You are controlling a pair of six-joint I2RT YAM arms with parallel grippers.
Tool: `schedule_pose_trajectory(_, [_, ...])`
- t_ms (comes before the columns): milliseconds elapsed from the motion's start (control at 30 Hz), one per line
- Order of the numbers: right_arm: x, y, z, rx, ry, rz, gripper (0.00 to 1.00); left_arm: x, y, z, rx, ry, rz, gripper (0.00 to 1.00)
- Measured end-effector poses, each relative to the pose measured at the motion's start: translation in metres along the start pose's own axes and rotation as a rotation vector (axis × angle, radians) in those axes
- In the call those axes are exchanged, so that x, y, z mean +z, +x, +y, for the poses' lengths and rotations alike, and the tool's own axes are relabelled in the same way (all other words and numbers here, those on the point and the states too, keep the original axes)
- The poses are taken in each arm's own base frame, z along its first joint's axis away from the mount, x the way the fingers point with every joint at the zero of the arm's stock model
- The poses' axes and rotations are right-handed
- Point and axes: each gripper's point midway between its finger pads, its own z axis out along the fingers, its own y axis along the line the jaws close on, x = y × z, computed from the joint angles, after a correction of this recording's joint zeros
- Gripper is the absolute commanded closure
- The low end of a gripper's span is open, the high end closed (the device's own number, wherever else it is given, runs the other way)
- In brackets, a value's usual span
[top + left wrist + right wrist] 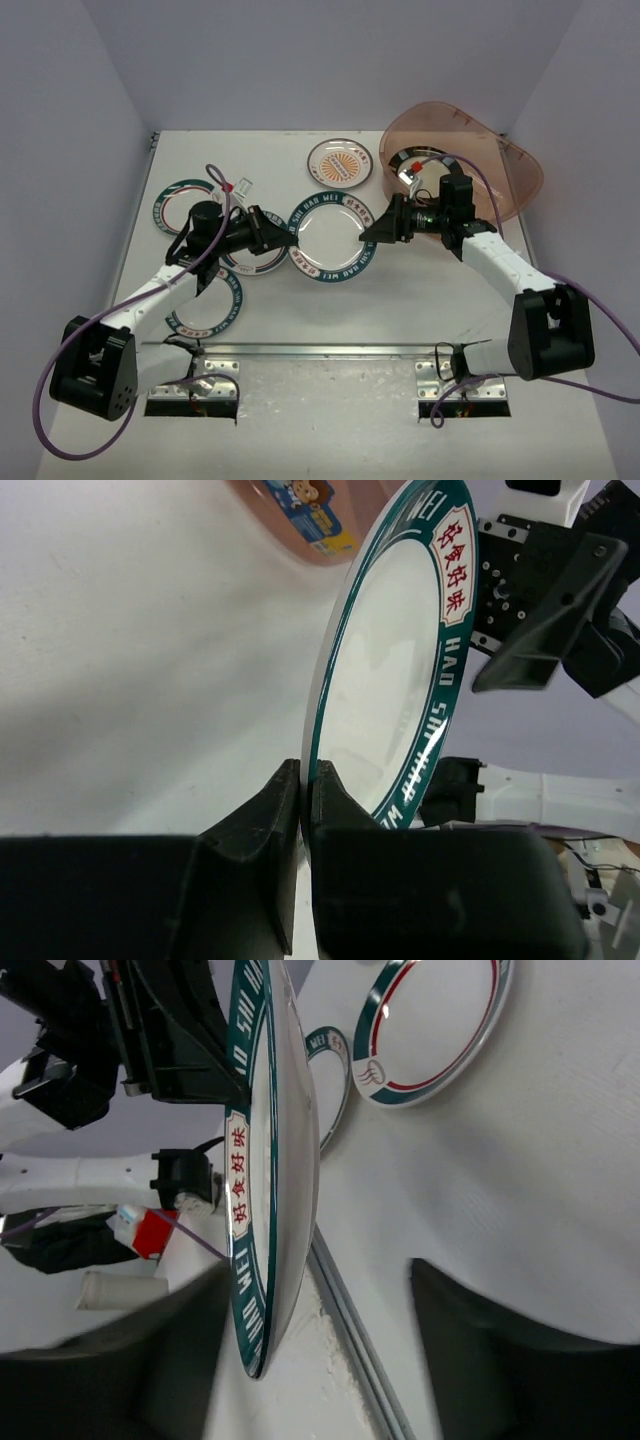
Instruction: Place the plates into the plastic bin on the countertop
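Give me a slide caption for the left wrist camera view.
The left gripper shut on the rim of a teal-rimmed white plate, pinkish plastic bin beyond.

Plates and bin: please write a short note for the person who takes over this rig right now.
Left hand: shut on the rim of the teal-lettered plate, which is held off the countertop.
Right hand: open at that plate's opposite rim, not gripping.
Done: one black-rimmed plate shows inside the plastic bin, far right.
Left: the held plate, the orange-centred plate, and three more plates on the countertop's left side.
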Motion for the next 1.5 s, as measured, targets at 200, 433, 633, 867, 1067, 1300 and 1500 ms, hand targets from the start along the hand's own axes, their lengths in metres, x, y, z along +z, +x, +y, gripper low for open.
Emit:
schedule_pose_trajectory(200, [0.002, 0.002, -0.003, 0.040, -0.013, -0.023, 1.00, -0.001, 0.005, -0.012, -0.016, 0.060, 0.039, 0.09])
schedule_pose_trajectory(433, [-0.007, -0.017, -0.010, 0.120, 0.049, -0.114, 1.00, -0.007, -0.012, -0.010, 0.037, -0.063, -0.003, 0.00])
schedule_pose_trajectory(633, [-0.077, -0.083, -0.066, 0.342, 0.328, -0.509, 1.00, -0.056, -0.074, -0.030, 0.260, -0.306, -0.264, 0.00])
schedule_pose_trajectory(867, [-0.153, -0.119, -0.141, 0.715, 0.633, -1.008, 1.00, -0.110, -0.083, -0.035, 0.434, -0.437, -0.404, 0.00])
schedule_pose_trajectory(1067, [-0.163, -0.122, -0.194, 0.928, 0.742, -1.197, 1.00, -0.102, -0.051, 0.012, 0.408, -0.517, -0.284, 0.00])
schedule_pose_trajectory(1300, [-0.147, -0.181, -0.214, 0.892, 0.807, -1.238, 0.93, -0.094, -0.035, 0.028, 0.388, -0.529, -0.194, 0.00])
schedule_pose_trajectory(1500, [-0.139, -0.177, -0.235, 0.900, 0.904, -1.177, 0.66, -0.100, -0.038, 0.013, 0.416, -0.490, -0.236, 0.00])
